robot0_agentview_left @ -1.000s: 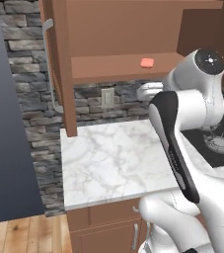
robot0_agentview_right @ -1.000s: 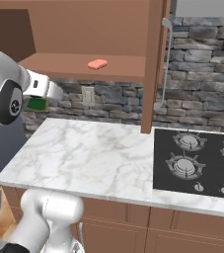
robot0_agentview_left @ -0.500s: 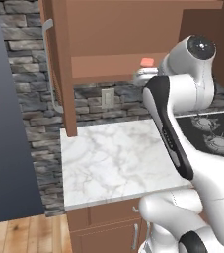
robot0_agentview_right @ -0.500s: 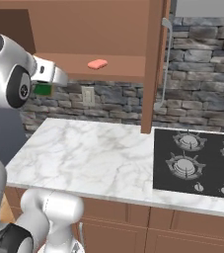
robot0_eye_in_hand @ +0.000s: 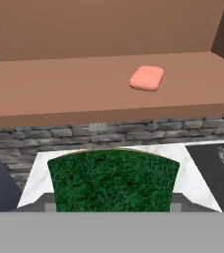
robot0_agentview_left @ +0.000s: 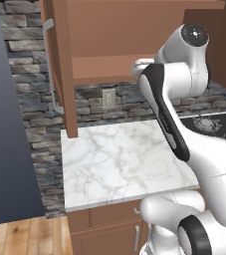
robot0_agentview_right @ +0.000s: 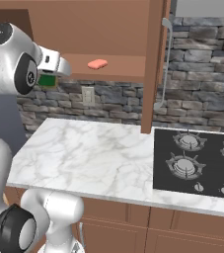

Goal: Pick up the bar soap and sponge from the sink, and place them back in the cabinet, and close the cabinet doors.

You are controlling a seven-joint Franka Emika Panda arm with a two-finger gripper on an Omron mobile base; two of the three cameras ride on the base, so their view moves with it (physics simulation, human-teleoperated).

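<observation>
Rising from below shelf height a second ago, the white arm now holds its two-finger gripper point(robot0_agentview_right: 48, 79) level with the front lip of the plain wooden shelf point(robot0_eye_in_hand: 59, 94) inside the large brown wall cabinet point(robot0_agentview_right: 118, 24). The jaws are pinching the dark green sponge point(robot0_eye_in_hand: 113, 180), which fills the lower middle of the hand view; in the right base view its green shows just under the wrist point(robot0_agentview_right: 46, 79).

The salmon-pink bar soap point(robot0_eye_in_hand: 146, 78) already lies on the shelf, right of centre and toward the back, also visible from the right base camera point(robot0_agentview_right: 97, 63). So half the putting-away looks done, and the step in hand is setting the sponge beside it. The sink is off to one side of these views.

To do this well, the sponge should clear the shelf's front edge before going forward; at present it appears level with or slightly under that lip, so a little more lift seems wise. Then advance straight in, aiming left of the soap where the board is bare, lower until the sponge rests flat, and only then release. Both tall brown cabinet doors stand open, the left point(robot0_agentview_left: 59, 64) and the right point(robot0_agentview_right: 155, 64), leaving room to withdraw before they are shut.
</observation>
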